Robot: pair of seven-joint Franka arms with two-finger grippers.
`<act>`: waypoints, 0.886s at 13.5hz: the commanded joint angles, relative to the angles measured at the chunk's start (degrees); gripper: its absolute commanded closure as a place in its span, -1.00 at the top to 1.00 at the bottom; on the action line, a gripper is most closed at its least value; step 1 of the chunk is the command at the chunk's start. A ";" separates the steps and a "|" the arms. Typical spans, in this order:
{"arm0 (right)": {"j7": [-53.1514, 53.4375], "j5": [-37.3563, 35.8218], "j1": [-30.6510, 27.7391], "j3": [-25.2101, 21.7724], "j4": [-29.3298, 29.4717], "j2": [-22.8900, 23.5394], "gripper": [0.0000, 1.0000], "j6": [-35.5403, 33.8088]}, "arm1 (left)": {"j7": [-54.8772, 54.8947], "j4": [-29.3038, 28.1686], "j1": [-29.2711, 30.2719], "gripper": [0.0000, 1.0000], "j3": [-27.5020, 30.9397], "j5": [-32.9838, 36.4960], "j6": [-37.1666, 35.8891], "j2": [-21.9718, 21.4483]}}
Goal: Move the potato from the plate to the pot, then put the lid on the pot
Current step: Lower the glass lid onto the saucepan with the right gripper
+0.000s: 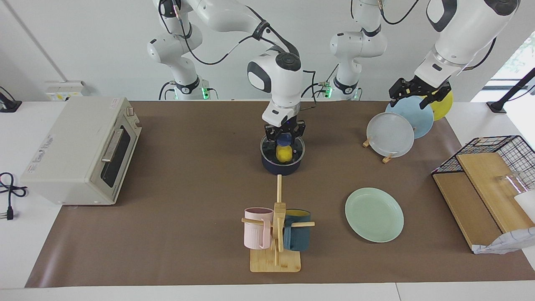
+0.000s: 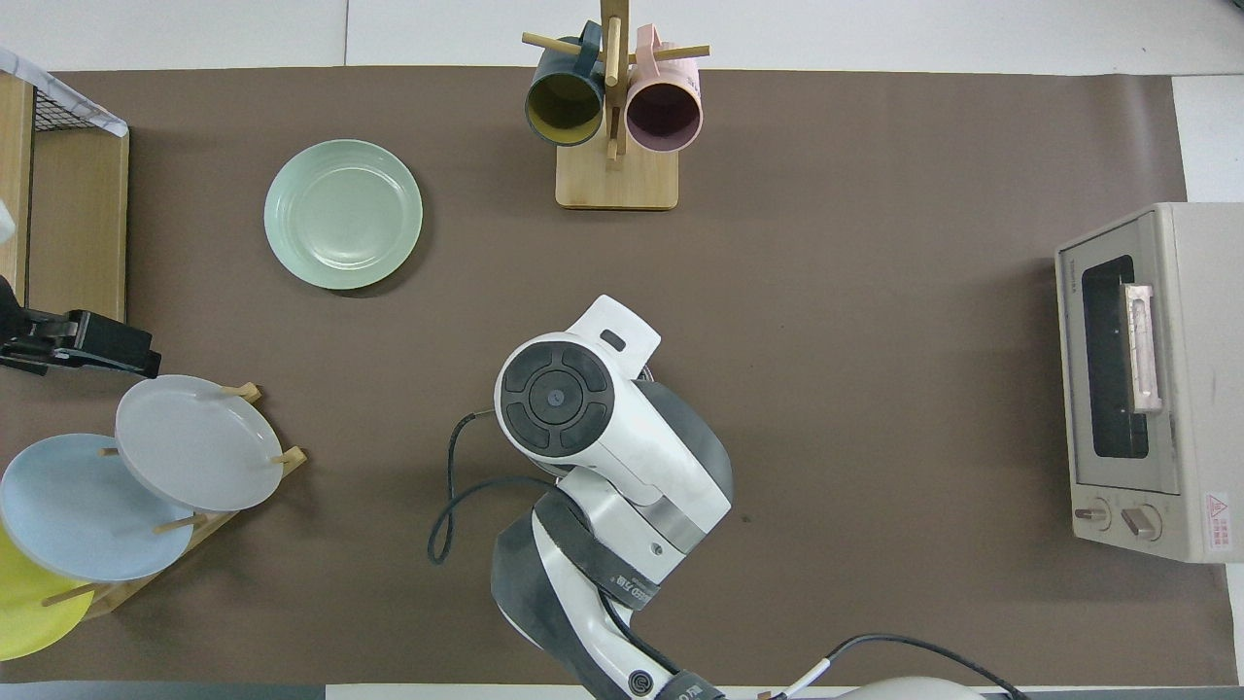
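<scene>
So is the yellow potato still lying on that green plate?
No, the mint-green plate is bare; the potato sits inside the dark pot, seen through the glass lid held by the right gripper.

Both arms: glossy white rounded shells with dark grey joint caps and black bands. Black cables run loose along the links — green lights at the bases, top centre. Hands are black, angular.

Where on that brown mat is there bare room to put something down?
Bare mat lies between the toaster oven and the pot, and between the pot and the plate. It is crowded at the standing plates, where the left gripper hovers.
</scene>
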 commanded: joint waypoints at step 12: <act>-19.47 -0.23 -21.94 -0.31 13.44 -8.57 1.00 -22.73 | 0.85 0.70 1.09 1.00 1.11 1.03 4.64 0.80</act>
